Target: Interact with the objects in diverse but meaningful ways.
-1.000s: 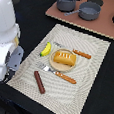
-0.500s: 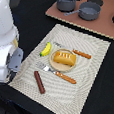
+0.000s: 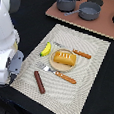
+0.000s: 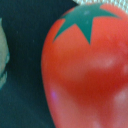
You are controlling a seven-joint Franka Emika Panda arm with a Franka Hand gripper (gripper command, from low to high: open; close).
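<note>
Close under the wrist camera sits the red tomato [image 4: 87,70], green star top showing, filling the view; the pincer itself is hidden, but it is spread, not pinching. On the striped mat [image 3: 94,67] on the bench, nearest lies the sausage [image 3: 39,82], then the fork [image 3: 59,75], then the bread loaf [image 3: 63,58] on the plate [image 3: 53,64], with the banana [image 3: 46,49] just left and the knife [image 3: 81,54] to the right.

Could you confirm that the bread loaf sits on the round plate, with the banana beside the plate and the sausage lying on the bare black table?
Not quite: in the exterior view the sausage lies on the placemat, not the bare table. The bread loaf is on the plate, banana beside it.
</note>
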